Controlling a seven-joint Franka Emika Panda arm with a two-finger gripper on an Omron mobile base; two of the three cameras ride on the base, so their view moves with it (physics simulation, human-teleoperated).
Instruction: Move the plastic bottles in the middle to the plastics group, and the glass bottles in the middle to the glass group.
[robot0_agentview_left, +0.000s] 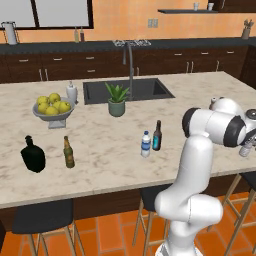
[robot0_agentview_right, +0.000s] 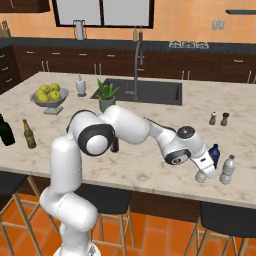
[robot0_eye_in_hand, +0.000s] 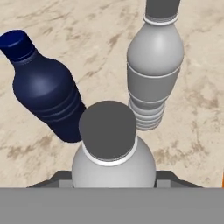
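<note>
My gripper (robot0_agentview_right: 202, 172) is shut on a plain greyish plastic bottle (robot0_eye_in_hand: 113, 148), low over the counter near its front right edge. Close beside it stand the dark blue bottle (robot0_eye_in_hand: 46, 94) (robot0_agentview_right: 214, 154) of the plastics group and another greyish plastic bottle (robot0_eye_in_hand: 154, 70) (robot0_agentview_right: 227, 170). In the middle of the counter a clear bottle with a blue label (robot0_agentview_left: 145, 144) stands next to the dark brown glass bottle with a cyan label (robot0_agentview_left: 157, 136). At the left the glass group holds a black flask (robot0_agentview_left: 33, 155) and an amber bottle (robot0_agentview_left: 68, 152).
A bowl of lemons (robot0_agentview_left: 52, 109), a white shaker (robot0_agentview_left: 72, 93), a potted plant (robot0_agentview_left: 117, 100) and the sink (robot0_agentview_left: 127, 90) with its tap lie farther back. Salt and pepper shakers (robot0_agentview_right: 219, 118) stand behind the plastics group. Stools sit under the front edge.
</note>
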